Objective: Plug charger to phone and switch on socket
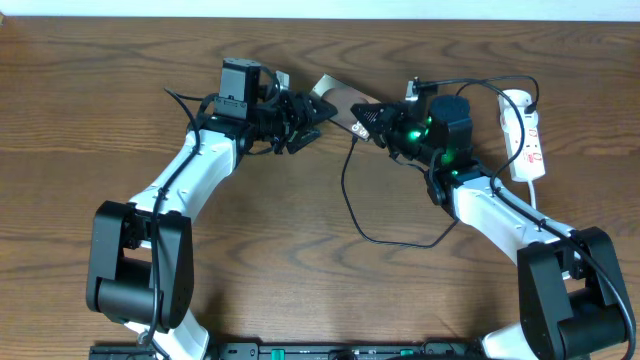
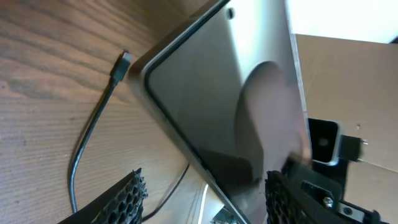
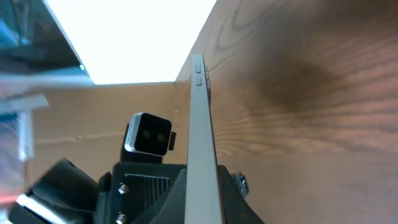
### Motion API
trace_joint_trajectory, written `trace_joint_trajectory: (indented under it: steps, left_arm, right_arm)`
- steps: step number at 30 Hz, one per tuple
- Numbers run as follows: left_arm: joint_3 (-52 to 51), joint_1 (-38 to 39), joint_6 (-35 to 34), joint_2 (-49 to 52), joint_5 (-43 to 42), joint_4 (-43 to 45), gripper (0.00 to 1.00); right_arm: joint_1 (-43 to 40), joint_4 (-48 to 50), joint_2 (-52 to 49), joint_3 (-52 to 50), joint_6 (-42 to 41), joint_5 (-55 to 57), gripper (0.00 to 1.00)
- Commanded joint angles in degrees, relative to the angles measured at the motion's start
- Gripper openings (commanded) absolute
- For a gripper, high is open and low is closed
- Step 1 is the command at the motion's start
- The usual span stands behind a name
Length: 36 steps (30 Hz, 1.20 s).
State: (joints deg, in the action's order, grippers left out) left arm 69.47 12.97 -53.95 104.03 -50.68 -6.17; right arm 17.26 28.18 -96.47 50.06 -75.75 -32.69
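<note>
Overhead, one phone [image 1: 337,102], one charger [image 1: 352,205], one socket [image 1: 525,135]

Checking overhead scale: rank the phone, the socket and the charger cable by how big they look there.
1. Charger: longest, though thin.
2. Socket: mostly visible.
3. Phone: looks smallest, but both arms cover parts of it, so its rank against the socket is unsure.

Both arms reach inward over the worktop toward its far centre — the left tool [image 1: 305,118] and the right tool [image 1: 368,122] facing each other, near but apart. The left tool's fingers [image 2: 121,200] stand spread; the right's are closed on the phone.
</note>
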Motion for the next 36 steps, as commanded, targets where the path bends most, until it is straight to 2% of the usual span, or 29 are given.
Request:
trace_joint_trajectory:
  steps: [1,12,23,32,36]
  left_arm:
    - [0.61,-0.04,-0.61,-0.96,0.98,0.66,0.58]
    - [0.61,-0.02,-7.15,-0.96,3.41,13.18,0.58]
    - [0.61,-0.04,-18.62,-0.96,3.13,14.97,0.57]
    - [0.61,-0.04,-26.4,-0.96,-2.73,28.35,0.38]
    - [0.61,-0.04,-29.68,-0.96,-4.0,32.09,0.35]
  right_arm:
    - [-0.33,0.94,2.08,0.94,-8.07,-1.14,0.01]
    - [2.36,1.68,2.05,0.92,-14.97,-2.19,0.01]
    - [4.26,5.29,2.05,0.9,-18.1,-7.15,0.01]
    - [4.81,3.48,2.05,0.76,-17.38,-7.72,0.01]
    - [4.55,1.18,2.03,0.76,-16.79,-6.43,0.01]
